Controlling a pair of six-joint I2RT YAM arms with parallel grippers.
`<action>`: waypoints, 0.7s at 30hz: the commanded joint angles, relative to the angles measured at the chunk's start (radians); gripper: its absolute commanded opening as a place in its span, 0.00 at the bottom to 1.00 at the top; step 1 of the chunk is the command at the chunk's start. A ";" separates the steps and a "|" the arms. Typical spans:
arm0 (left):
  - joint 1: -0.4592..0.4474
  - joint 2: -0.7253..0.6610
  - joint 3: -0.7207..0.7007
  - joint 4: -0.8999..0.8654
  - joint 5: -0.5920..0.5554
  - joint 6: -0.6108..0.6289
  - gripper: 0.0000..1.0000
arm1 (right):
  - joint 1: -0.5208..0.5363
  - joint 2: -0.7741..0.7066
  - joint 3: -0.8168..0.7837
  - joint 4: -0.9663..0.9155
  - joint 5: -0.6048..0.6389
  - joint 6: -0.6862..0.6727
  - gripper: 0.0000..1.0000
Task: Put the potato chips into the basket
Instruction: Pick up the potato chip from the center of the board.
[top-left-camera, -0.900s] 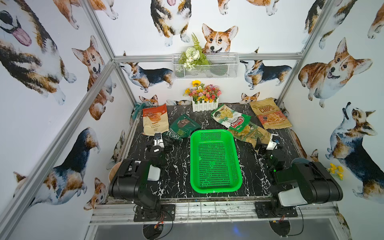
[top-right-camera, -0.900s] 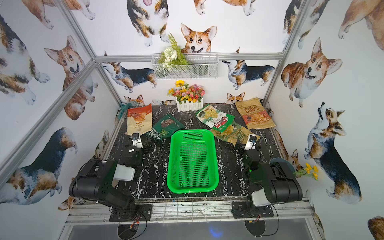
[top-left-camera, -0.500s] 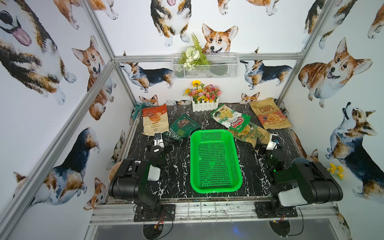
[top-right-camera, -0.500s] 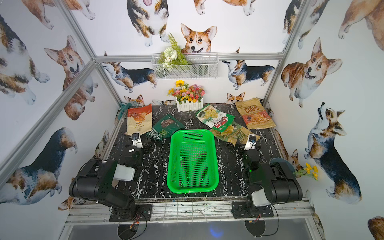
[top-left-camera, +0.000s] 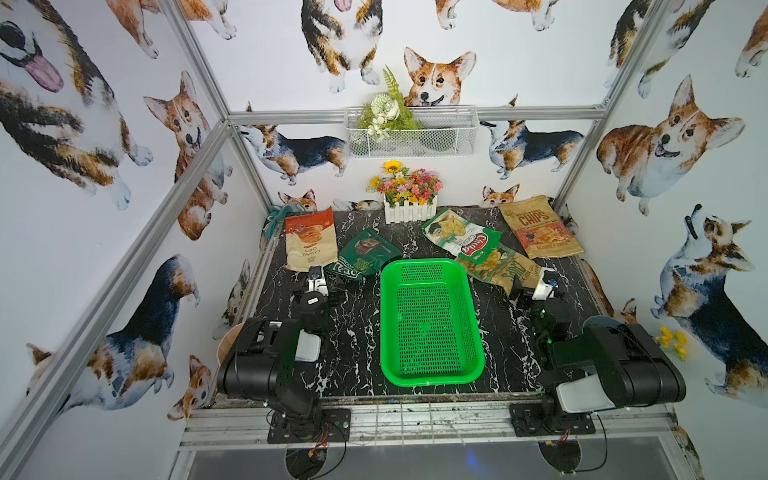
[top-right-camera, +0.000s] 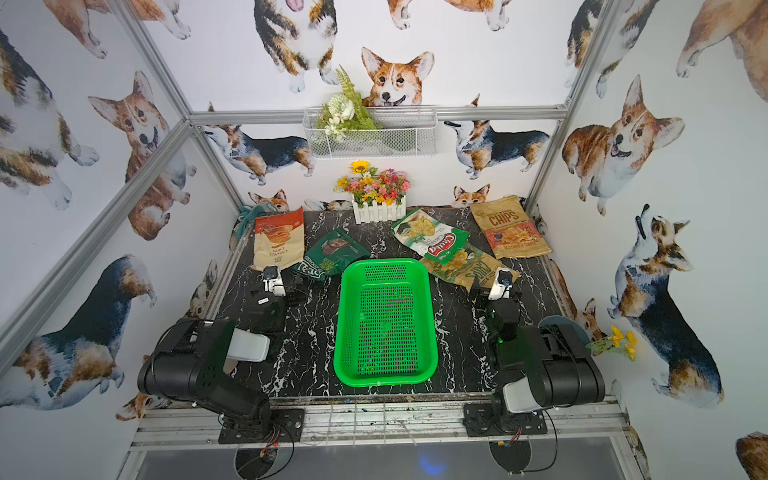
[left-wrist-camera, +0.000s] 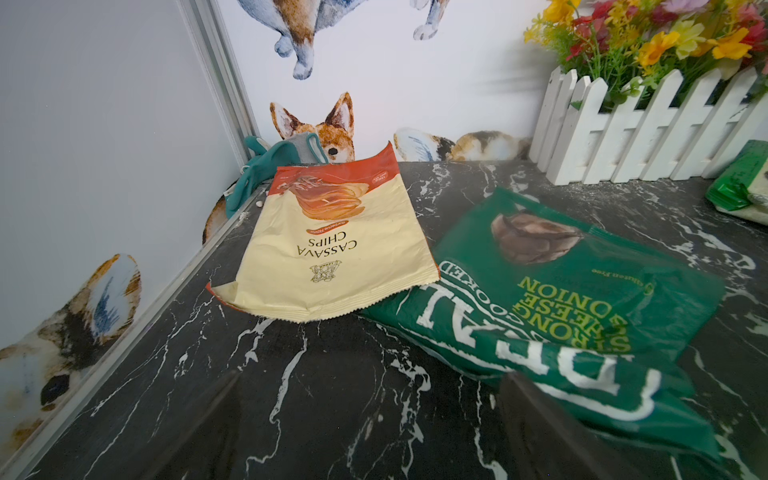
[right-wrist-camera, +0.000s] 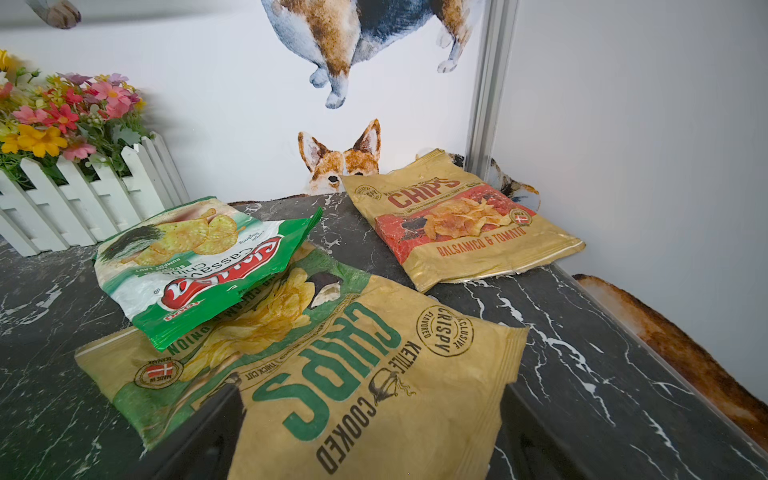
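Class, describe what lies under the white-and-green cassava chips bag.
The white-and-green bag partly overlaps the tan bag with green CHIPS lettering; the rest lies on the black marble table. The tan bag's covered corner is hidden.

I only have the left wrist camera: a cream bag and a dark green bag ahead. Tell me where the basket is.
Observer: The basket lies in the middle of the table, with nothing in it.
Operator: List the bags I can't see.
Observer: Two on the right side. The red-lettered tan bag lies alone in the far corner, and the green-lettered tan bag lies partly under a white-green bag.
Operator: Report the right gripper.
Observer: The right gripper is open, low over the near end of the green-lettered tan bag.
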 joint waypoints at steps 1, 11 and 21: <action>0.001 0.002 0.006 0.028 0.002 0.002 1.00 | 0.000 -0.002 0.002 0.016 -0.006 0.000 1.00; -0.002 0.002 0.009 0.021 -0.004 0.001 1.00 | 0.000 -0.001 0.005 0.014 -0.006 0.000 1.00; -0.082 0.013 -0.050 0.161 -0.148 0.045 1.00 | 0.007 -0.128 0.005 -0.091 0.006 -0.010 1.00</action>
